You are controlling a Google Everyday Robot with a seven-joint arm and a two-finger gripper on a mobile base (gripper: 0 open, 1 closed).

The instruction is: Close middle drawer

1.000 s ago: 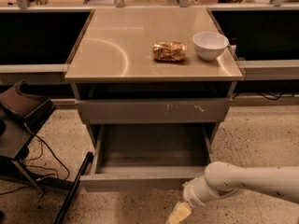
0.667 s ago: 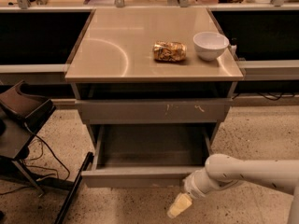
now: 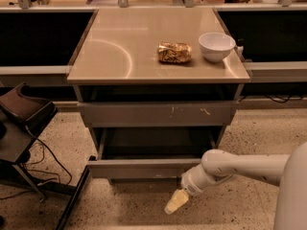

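Note:
The middle drawer (image 3: 144,168) is the low, wide grey one with a plain front. It stands partly pulled out from the cabinet and shows its dark grey interior (image 3: 153,145). Above it is another grey drawer front (image 3: 158,113) with pale scratch marks. My gripper (image 3: 176,201) is a pale yellow tip on the white arm (image 3: 240,166). It hangs just below and in front of the right half of the middle drawer's front, pointing down-left towards the floor. The wrist is close to the front's lower edge. I cannot tell whether it touches.
On the beige tabletop (image 3: 120,56) lie a gold snack bag (image 3: 174,52) and a white bowl (image 3: 217,46). A dark chair with cables (image 3: 24,128) stands at the left. Speckled floor (image 3: 134,205) lies in front. Counters with dark recesses flank the table.
The middle drawer's front has moved back towards the cabinet, so less of the interior shows. My gripper and arm have moved forward towards the drawer front.

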